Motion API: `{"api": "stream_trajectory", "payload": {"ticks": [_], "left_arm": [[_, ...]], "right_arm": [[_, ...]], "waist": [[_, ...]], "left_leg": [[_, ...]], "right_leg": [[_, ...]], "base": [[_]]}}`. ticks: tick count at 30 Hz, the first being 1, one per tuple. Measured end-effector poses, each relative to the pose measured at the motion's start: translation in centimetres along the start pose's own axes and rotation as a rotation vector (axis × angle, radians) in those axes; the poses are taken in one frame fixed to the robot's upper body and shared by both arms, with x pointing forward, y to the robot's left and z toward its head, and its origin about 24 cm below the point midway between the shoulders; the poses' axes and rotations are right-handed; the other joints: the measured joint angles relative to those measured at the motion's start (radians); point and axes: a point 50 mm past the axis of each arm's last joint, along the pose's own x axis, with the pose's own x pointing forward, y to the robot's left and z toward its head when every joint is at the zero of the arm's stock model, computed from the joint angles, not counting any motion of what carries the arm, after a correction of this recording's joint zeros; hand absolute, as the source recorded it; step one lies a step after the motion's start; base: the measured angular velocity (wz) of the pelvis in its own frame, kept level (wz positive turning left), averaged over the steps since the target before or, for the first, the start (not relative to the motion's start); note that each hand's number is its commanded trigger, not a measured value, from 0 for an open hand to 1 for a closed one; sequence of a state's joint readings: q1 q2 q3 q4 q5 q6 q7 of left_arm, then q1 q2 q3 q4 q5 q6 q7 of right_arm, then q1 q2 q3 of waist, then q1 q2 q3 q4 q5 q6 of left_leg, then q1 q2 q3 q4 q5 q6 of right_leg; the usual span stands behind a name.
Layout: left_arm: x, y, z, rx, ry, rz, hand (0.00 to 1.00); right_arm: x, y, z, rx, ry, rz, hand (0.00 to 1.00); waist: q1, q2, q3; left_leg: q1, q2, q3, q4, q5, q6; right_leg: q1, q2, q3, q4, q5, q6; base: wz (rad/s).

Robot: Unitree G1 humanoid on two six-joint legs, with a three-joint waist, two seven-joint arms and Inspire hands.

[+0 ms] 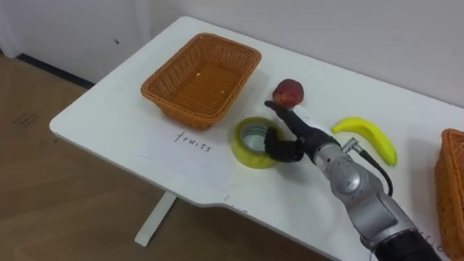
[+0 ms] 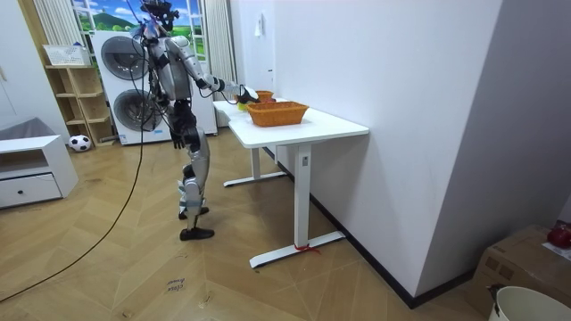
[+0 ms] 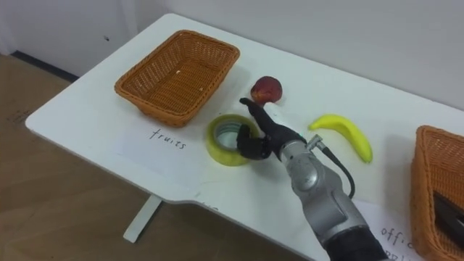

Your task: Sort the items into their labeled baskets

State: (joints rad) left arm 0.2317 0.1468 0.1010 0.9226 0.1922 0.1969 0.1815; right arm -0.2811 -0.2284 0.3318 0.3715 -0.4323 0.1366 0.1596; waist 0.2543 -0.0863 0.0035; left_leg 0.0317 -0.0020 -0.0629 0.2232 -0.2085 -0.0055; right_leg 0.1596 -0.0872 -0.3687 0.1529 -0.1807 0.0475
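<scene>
1. Right hand point(image 1: 290, 145) over table point(image 1: 101, 119): thumb curls over tape point(image 1: 250, 148) rim, hooked into its hole; straight fingers reach beside peach point(image 1: 288, 92) just beyond.
2. Thumb hook suits a ring. Likely bound for office basket point(image 1: 451, 192), far right of hand.
3. Banana point(image 1: 370, 136) near, right of hand; fruit basket point(image 1: 201, 76) beyond-left, no fruit inside.
4. Left hand point(image 2: 178, 138) hangs at hip, open.

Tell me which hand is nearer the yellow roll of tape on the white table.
Right. The right hand is at the yellow roll of tape, thumb curled over its rim. The left hand hangs by the robot's hip, away from the white table.
</scene>
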Motion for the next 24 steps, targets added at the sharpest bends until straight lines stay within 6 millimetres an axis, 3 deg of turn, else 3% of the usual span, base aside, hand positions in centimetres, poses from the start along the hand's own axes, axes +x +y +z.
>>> {"api": "stream_trajectory", "payload": {"ticks": [24], "left_arm": [[-0.08, -0.05, 0.02, 0.004, 0.007, -0.017, 0.0]], "right_arm": [[-0.1, -0.2, -0.25, 0.055, 0.02, 0.059, 0.0]], "waist": [[0.0, -0.001, 0.0019]], "left_leg": [[-0.003, 0.0, -0.004, 0.0, 0.0, 0.0]], "right_leg": [[0.0, 0.001, -0.004, 0.0, 0.0, 0.0]], "base": [[0.0]]}}
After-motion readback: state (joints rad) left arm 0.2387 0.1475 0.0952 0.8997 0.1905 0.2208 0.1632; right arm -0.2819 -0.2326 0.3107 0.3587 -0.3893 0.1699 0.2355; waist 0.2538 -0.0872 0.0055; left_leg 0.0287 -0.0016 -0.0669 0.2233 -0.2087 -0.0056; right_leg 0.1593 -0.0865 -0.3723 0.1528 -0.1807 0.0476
